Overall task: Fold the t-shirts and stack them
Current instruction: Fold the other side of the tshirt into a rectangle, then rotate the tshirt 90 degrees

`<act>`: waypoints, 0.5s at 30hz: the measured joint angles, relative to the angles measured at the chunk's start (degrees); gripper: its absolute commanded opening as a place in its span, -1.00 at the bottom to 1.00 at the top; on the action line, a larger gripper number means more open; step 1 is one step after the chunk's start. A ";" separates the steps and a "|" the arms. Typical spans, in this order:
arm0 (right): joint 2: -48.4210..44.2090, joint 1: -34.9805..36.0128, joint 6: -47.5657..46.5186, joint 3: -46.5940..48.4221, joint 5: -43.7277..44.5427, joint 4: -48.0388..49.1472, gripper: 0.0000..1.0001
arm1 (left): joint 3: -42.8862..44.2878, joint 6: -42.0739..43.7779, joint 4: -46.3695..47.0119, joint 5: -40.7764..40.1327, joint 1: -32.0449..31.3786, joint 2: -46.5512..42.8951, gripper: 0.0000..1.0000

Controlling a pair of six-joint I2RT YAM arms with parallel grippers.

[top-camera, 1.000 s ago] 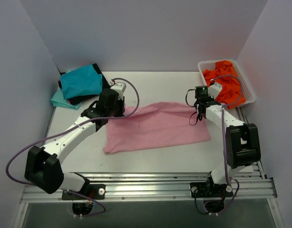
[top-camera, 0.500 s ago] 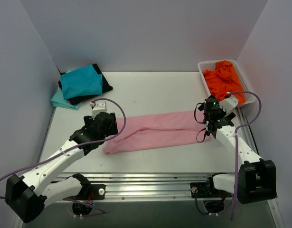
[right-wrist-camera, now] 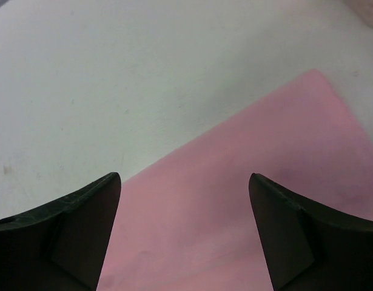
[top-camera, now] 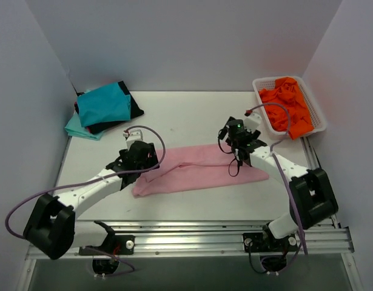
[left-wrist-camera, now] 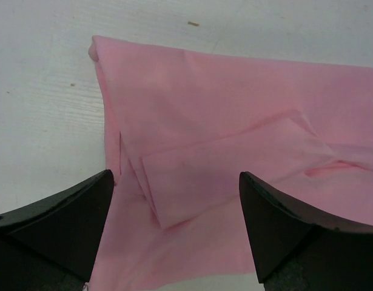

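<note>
At mid-table, between the arms, the light pink t-shirt lies as a folded band. Its long axis runs left to right, and which end holds the collar is unclear. The left gripper and right gripper hover over it, jaws wide, holding nothing. A low finger could snag the loose sleeve flap — undoing the fold.

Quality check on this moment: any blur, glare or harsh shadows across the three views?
Top external: even, diffuse light, no glare, only soft shadows on the table; pink t-shirt sharp. Left wrist: cloth folds crisp, left pincer dark, little detail. Right wrist: softer, cloth nearly textureless, right pincer almost black.
</note>
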 measured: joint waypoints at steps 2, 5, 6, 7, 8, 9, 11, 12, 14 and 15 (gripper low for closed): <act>5.14 1.73 -0.42 2.93 -1.03 0.85 0.06 | 0.48 -0.90 1.70 2.01 3.69 4.61 0.45; 12.72 2.99 -1.75 7.76 -2.73 2.19 -0.46 | 0.68 -1.92 5.42 5.92 10.27 9.97 0.02; 14.71 3.02 -1.92 9.07 -3.02 2.43 -0.48 | 0.74 -2.05 6.29 6.71 12.13 11.39 -0.08; 16.72 2.99 -1.97 10.32 -3.13 2.67 -0.48 | 1.11 -2.25 6.99 7.43 13.75 12.83 -0.18; 18.40 2.91 -2.19 11.32 -3.15 2.93 -0.49 | 1.62 -2.45 7.65 7.78 14.91 14.29 -0.43; 19.98 2.82 -2.38 11.96 -3.21 3.28 -0.52 | 2.19 -2.73 8.48 8.33 15.76 15.80 -0.59; 22.23 2.67 -2.38 12.09 -3.32 3.96 -0.59 | 4.02 -2.89 9.84 9.70 16.63 19.08 -0.95; 23.04 2.51 -2.36 11.85 -3.41 4.28 -0.60 | 4.72 -2.86 10.38 10.27 16.81 20.28 -0.95; 23.87 2.27 -2.05 10.34 -3.82 5.31 -0.70 | 6.62 -2.89 11.54 11.74 16.98 23.15 -0.95; 23.87 2.05 -1.70 8.92 -3.96 5.88 -0.74 | 7.50 -2.93 12.46 12.48 17.00 24.61 -0.95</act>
